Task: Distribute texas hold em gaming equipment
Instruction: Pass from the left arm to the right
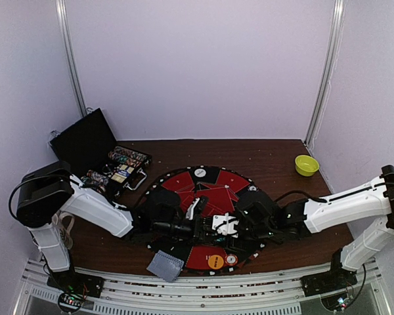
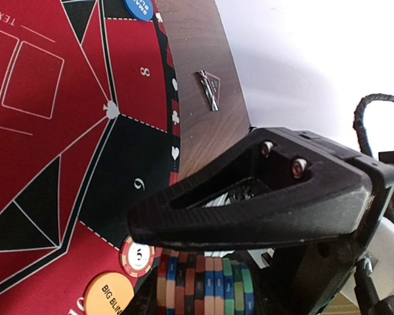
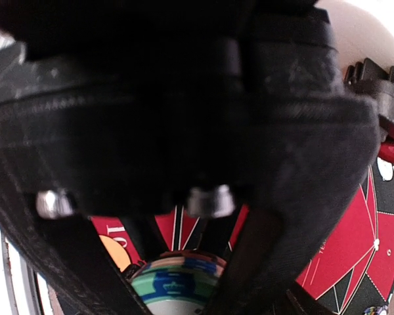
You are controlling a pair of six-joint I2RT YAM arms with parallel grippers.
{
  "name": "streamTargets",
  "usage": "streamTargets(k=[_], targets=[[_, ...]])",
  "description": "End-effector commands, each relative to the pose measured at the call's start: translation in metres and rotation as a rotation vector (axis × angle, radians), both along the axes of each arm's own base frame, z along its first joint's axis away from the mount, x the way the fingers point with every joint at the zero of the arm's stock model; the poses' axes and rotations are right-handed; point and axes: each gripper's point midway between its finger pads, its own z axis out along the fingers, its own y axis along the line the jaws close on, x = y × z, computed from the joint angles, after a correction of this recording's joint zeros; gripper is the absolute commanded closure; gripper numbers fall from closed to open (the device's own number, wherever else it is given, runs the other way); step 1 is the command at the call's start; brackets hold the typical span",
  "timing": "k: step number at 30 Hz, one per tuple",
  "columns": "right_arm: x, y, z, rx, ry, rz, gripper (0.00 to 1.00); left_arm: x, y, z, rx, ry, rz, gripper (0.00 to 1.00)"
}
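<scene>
While both arms crowd the middle of the mat [image 1: 184,180], what is the left end effector [image 2: 203,303] doing? — jo

Clenched on a chip stack [image 2: 203,282], held sideways just above the mat. The chips run in a row between its fingers with their striped edges up, so I'd say they're presented for the other arm. — sam

And the right end effector [image 1: 222,226]? — jo

Right at that stack. Its own camera is mostly blocked by black hardware, with only a green, white and blue chip edge showing in the gap. Cannot tell if it has pinched or is loose around it. — sam

Why hold the stack instead of setting it down? — jo

My read: splitting it. One arm steadies, the other takes a share for a seat. A long row like that would likely spill if let go. — sam

What's already out? — jo

A chip marked 5 [image 2: 136,256] lies flat on a red segment, with the orange big-blind button [image 2: 108,295] just beside it. The blue button [image 2: 141,8] is further round the mat. A grey-blue cloth lies on the bench [image 1: 282,164] by the mat's near-left edge. The spare chips [image 1: 121,164] sit in the open case [image 1: 85,141], back left. — sam

Risk? — jo

Chips dropping out of the row if the left lets go before the right has a hold. Most segments look bare, so probably early in the job. — sam
</scene>
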Motion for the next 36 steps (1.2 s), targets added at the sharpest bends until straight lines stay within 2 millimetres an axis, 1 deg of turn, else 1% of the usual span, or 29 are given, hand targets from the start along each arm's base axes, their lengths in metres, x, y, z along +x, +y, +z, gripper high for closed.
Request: streamTargets(k=[1, 4, 7, 8, 10, 12, 13, 14, 17, 20, 23, 28, 33, 36], targets=[[0.001, 0.007, 0.014, 0.038, -0.031, 0.022, 0.39, 0.000, -0.009, 0.023, -0.094, -0.035, -0.025, 1.00], [0.000, 0.007, 0.018, 0.039, -0.035, 0.036, 0.44, -0.001, -0.008, 0.023, -0.100, -0.038, -0.024, 1.00], [-0.002, 0.007, 0.018, 0.038, -0.035, 0.046, 0.45, -0.001, -0.006, 0.021, -0.098, -0.038, -0.021, 1.00], [-0.002, 0.007, 0.017, 0.035, -0.033, 0.048, 0.47, -0.001, -0.007, 0.021, -0.099, -0.038, -0.024, 1.00], [-0.002, 0.006, 0.014, 0.024, -0.029, 0.045, 0.57, -0.002, -0.008, 0.020, -0.101, -0.035, -0.032, 1.00], [-0.004, 0.005, 0.012, 0.016, -0.014, 0.041, 0.67, -0.003, -0.010, 0.013, -0.090, -0.026, -0.042, 1.00], [-0.005, 0.005, 0.011, 0.014, -0.001, 0.039, 0.68, -0.003, -0.010, 0.009, -0.083, -0.020, -0.046, 1.00], [-0.006, 0.004, 0.010, 0.015, 0.012, 0.028, 0.68, -0.003, -0.011, 0.004, -0.077, -0.014, -0.053, 1.00], [-0.009, 0.000, 0.002, 0.015, 0.059, -0.023, 0.73, -0.005, -0.017, -0.010, -0.053, 0.006, -0.088, 1.00], [-0.008, -0.009, -0.008, -0.008, 0.089, -0.086, 0.76, -0.006, -0.021, -0.022, -0.032, 0.017, -0.108, 0.98], [-0.009, -0.017, -0.019, -0.028, 0.125, -0.137, 0.78, -0.003, -0.022, -0.031, -0.001, 0.002, -0.112, 0.93], [-0.014, -0.019, -0.031, -0.014, 0.188, -0.177, 0.79, 0.003, -0.022, -0.056, 0.134, -0.054, -0.134, 0.83], [-0.017, -0.022, -0.042, -0.020, 0.238, -0.209, 0.80, 0.002, -0.017, -0.068, 0.171, -0.055, -0.136, 0.74], [-0.020, -0.024, -0.051, -0.032, 0.259, -0.219, 0.80, -0.002, -0.019, -0.070, 0.151, -0.050, -0.161, 0.69]])
